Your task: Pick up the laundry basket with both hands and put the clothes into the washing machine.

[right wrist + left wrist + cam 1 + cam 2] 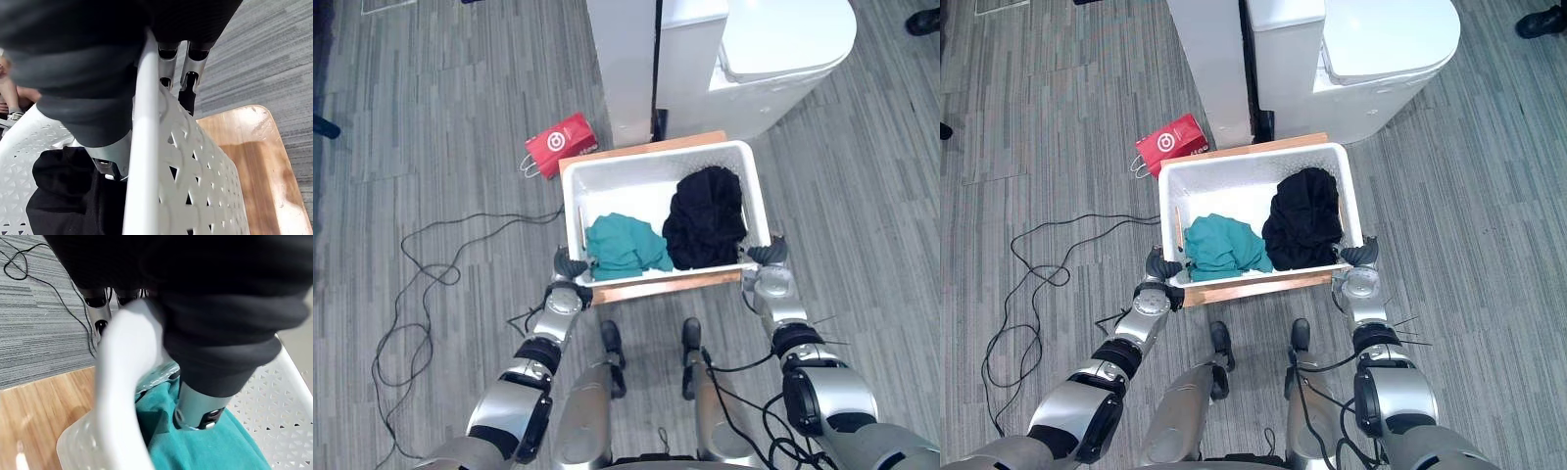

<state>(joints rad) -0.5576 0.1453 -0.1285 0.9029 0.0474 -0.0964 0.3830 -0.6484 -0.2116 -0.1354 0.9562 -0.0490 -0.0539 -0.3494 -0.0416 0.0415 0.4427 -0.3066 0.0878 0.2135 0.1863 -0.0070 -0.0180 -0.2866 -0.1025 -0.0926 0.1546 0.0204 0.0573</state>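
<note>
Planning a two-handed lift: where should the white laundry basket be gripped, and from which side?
Take the laundry basket by its thick top rim at the two near corners, one from each outer side, thumb inside, fingers outside. The rim overhangs the perforated walls, and the left hand and right hand clasp it there.

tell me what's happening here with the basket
The robot grips a white laundry basket by its rim, left hand on one side, right hand on the other. A teal cloth and a black cloth lie inside. The basket sits over a wooden board, and the toilet just beyond has its lid down.
</note>
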